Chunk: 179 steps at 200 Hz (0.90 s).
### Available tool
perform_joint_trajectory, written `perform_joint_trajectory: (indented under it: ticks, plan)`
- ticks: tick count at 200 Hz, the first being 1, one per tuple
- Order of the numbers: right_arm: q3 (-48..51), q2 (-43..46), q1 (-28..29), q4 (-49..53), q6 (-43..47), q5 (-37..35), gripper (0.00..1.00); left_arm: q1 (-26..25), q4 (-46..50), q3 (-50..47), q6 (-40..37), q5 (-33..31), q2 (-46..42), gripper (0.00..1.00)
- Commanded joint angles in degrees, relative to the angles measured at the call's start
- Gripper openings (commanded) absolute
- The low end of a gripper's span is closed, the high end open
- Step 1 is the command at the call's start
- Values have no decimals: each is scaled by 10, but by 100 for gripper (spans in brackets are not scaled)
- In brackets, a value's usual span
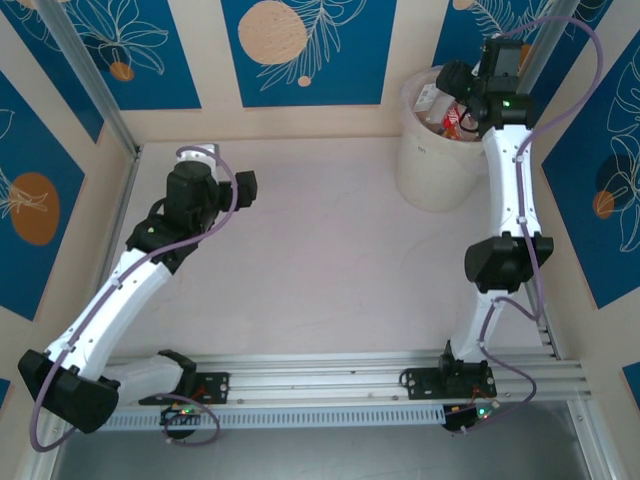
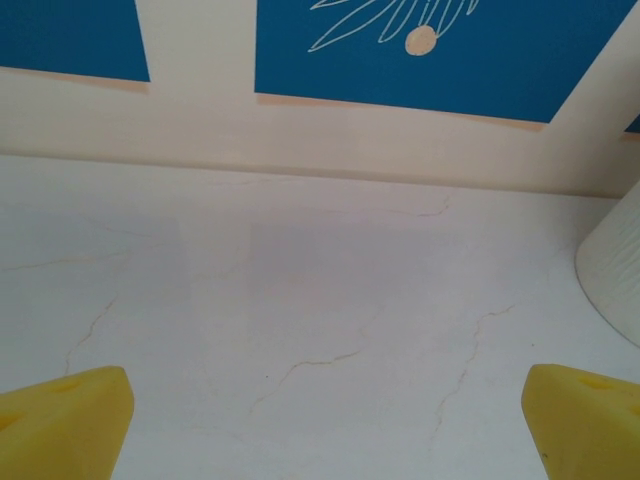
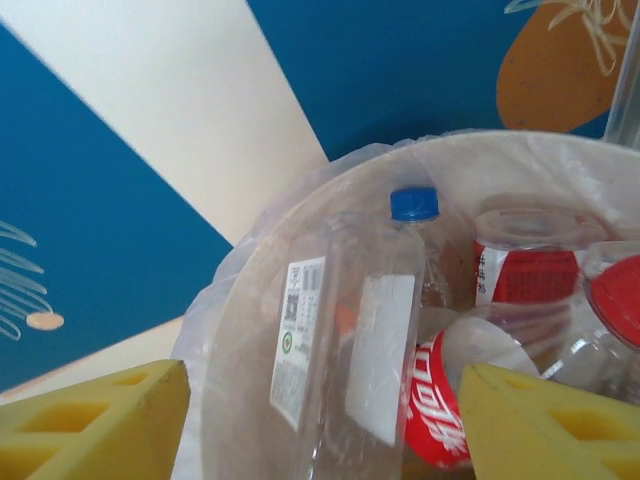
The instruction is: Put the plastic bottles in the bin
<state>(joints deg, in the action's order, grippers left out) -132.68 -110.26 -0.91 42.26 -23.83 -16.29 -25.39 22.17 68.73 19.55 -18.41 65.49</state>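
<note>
The bin (image 1: 432,172) stands at the table's far right corner, cream-white with a clear liner, and holds several plastic bottles (image 1: 452,118). My right gripper (image 1: 478,100) hangs over its mouth. In the right wrist view its yellow fingers (image 3: 95,420) stand apart, open, either side of a clear bottle with a blue cap (image 3: 350,350) that leans against the bin's wall (image 3: 245,330) with gaps to both pads. Red-labelled bottles (image 3: 440,405) lie beside it. My left gripper (image 1: 245,187) is open over bare table, nothing between its fingers (image 2: 65,420).
The bin's side (image 2: 615,270) shows at the right edge of the left wrist view. Blue and cream patterned walls close in the table on three sides. A metal rail (image 1: 330,385) runs along the near edge by the arm bases.
</note>
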Motion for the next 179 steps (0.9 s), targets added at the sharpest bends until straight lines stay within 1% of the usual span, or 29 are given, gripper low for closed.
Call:
perform_joint_trajectory:
  ticks: [1, 28, 42, 64, 79, 92, 107, 118, 134, 148, 166, 179]
  plan:
    - [83, 84, 25, -44, 46, -54, 77, 13, 12, -12, -4, -34, -23, 100]
    - [310, 235, 53, -145, 47, -65, 90, 25, 10, -42, -27, -86, -60, 100]
    - [441, 325, 62, -201, 37, -68, 100, 31, 3, -70, -44, -122, -84, 100]
    - [633, 450, 71, -266, 24, -70, 99, 37, -33, -137, -80, -199, -122, 100]
    - [721, 505, 81, -270, 18, -88, 99, 42, -84, -200, -110, -234, -144, 100]
    - [791, 543, 92, -283, 24, -111, 99, 48, -145, -260, -137, -248, -158, 100]
    - [873, 587, 101, -339, 53, -124, 99, 60, -235, -332, -165, -238, -168, 100]
    - [928, 616, 104, -402, 88, -116, 99, 77, -290, -370, -176, -212, -168, 100]
    - [994, 643, 105, -497, 144, -102, 99, 110, -341, -403, -171, -170, -159, 100]
    - [1021, 640, 97, -531, 169, -94, 99, 137, -372, -420, -167, -139, -144, 100]
    - [1034, 616, 83, -545, 175, -71, 99, 162, -413, -440, -172, -109, -123, 100]
    - [1057, 601, 83, -584, 186, -56, 99, 177, -451, -457, -171, -83, -104, 100]
